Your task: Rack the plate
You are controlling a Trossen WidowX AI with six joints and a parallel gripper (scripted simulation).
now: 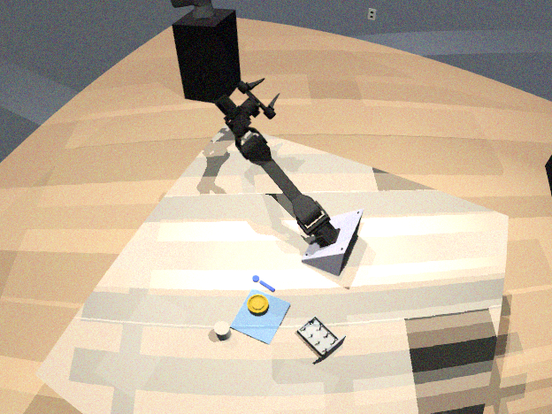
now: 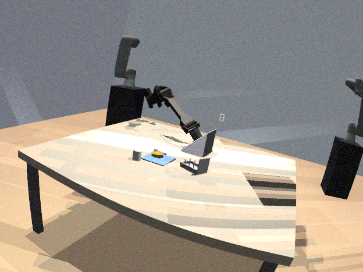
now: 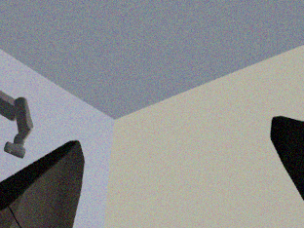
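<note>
Yellow plate on blue mat, well apart from open hand.
</note>
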